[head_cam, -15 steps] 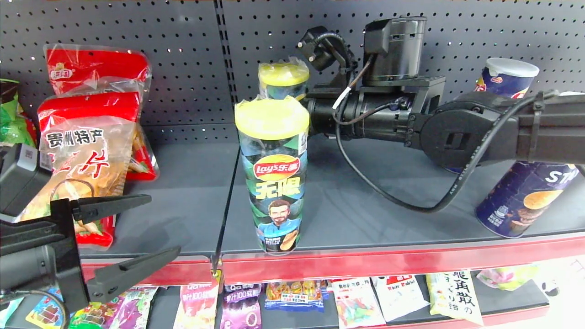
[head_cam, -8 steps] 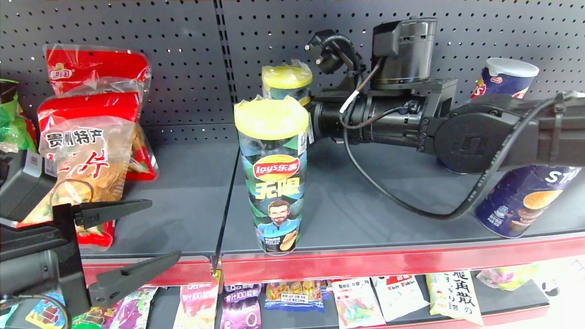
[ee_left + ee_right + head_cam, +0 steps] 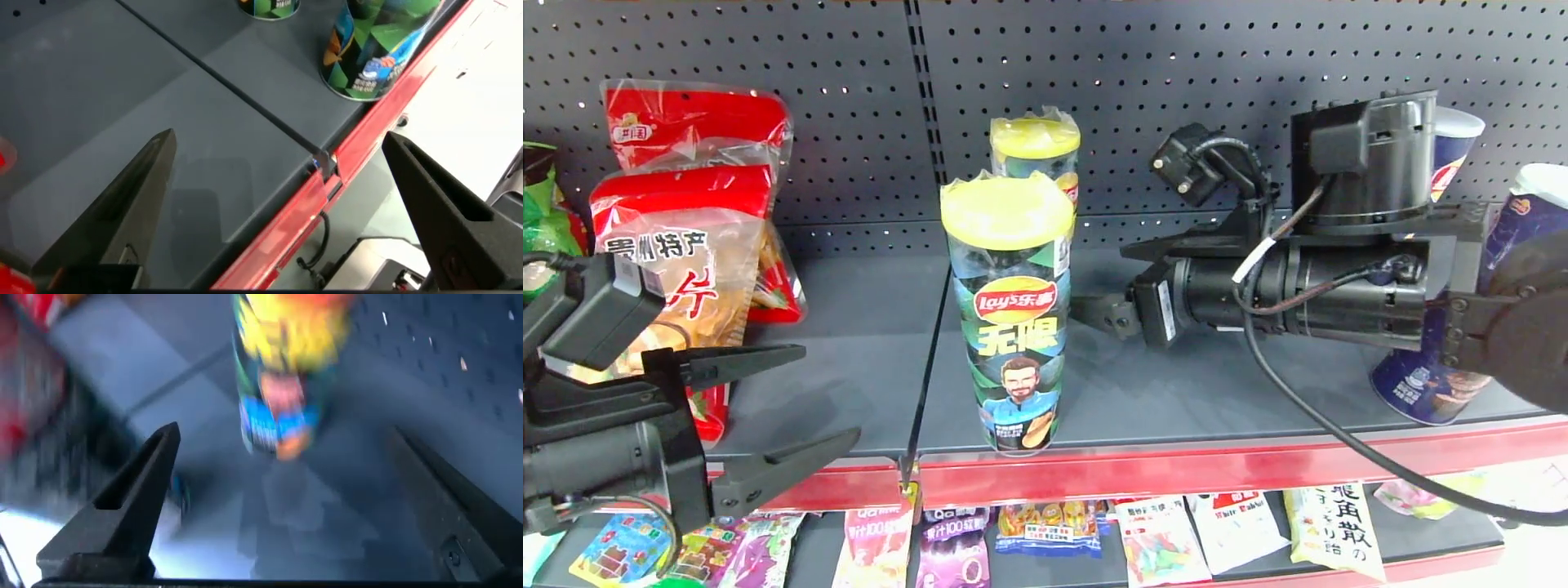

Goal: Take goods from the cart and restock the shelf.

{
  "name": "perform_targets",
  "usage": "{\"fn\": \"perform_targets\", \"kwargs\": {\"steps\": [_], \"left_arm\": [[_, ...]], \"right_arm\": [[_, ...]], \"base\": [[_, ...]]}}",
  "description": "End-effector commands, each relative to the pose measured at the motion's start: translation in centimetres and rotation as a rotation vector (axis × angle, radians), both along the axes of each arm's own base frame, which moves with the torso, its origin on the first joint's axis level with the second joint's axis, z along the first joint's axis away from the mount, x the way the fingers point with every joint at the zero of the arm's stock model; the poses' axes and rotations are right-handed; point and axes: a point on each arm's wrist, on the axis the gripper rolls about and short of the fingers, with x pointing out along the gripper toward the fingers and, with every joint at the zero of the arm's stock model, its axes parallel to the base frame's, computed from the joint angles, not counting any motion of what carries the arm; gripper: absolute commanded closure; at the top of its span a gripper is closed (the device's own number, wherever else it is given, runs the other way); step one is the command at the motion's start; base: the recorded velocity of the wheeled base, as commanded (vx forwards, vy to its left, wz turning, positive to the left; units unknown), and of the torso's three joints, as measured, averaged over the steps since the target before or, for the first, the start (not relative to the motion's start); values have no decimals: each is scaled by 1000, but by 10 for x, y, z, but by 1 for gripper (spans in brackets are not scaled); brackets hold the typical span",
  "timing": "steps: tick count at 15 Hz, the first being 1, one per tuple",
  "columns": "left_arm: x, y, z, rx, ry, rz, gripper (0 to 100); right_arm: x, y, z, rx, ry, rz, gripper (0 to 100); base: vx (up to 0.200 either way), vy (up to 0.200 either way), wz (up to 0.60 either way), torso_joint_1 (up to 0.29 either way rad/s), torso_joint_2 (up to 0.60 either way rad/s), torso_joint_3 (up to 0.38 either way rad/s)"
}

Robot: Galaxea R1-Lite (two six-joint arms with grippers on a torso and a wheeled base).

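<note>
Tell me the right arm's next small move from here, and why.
Probably draw the right gripper straight back out of the shelf, ready to fetch another item from the cart. Its fingers are open and empty, apart from the front can and the rear can, and both cans stand upright, so nothing there seems to need adjusting.

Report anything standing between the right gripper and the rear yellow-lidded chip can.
Nothing visible does. The open right gripper faces the rear chip can across bare shelf; the front chip can stands nearer the shelf's edge, seemingly off that line.
</note>
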Motion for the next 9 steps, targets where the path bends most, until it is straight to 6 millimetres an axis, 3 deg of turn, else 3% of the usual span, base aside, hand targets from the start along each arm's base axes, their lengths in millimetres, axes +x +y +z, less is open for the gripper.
{"fn": "perform_targets", "kwargs": {"steps": [1, 5, 9], "left_arm": [[6, -2, -1, 4, 11, -1, 0], [10, -3, -2, 13, 16, -7, 0], [37, -14, -2, 66, 10, -43, 0]], "right_arm": [[-9, -14, 6, 12, -13, -18, 0], [-24, -35, 3, -3, -7, -78, 0], [-86, -71, -10, -13, 9, -29, 0]], "base": [[0, 0, 0, 0, 0, 0], [0, 0, 0, 0, 0, 0], [0, 0, 0, 0, 0, 0]]}}
